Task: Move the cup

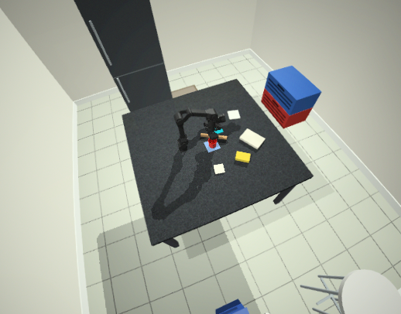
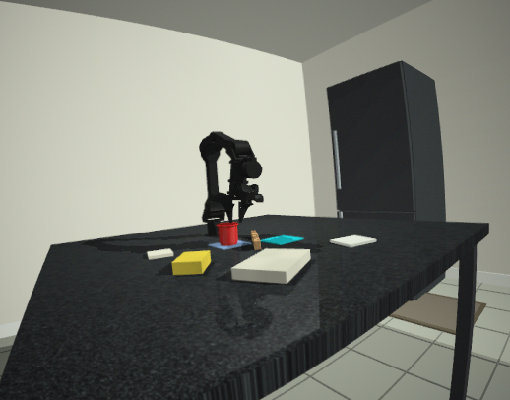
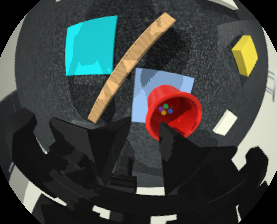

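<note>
At the left of the exterior view, a small white tile (image 1: 219, 168) (image 2: 160, 254) (image 3: 225, 123) lies behind a yellow block (image 1: 243, 156) (image 2: 191, 262) (image 3: 243, 55). Next, the red cup (image 1: 212, 144) (image 2: 228, 235) (image 3: 156, 97) stands upright on the blue pad (image 1: 217, 148) (image 2: 219, 245) (image 3: 140, 102), marbles (image 3: 165, 109) inside. Just above its rim, the gripper (image 1: 213, 135) (image 2: 236, 221) (image 3: 145, 122) holds nothing, fingers parted; whether one touches the rim, I cannot tell. Rightward come a wooden strip (image 1: 224, 138) (image 2: 255, 239) (image 3: 124, 70), then the cyan pad (image 1: 219, 131) (image 2: 284, 239) (image 3: 91, 45), with no cup on it.

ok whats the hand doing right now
hand: open, fingers apart, holding nothing, just above the red cup
</note>
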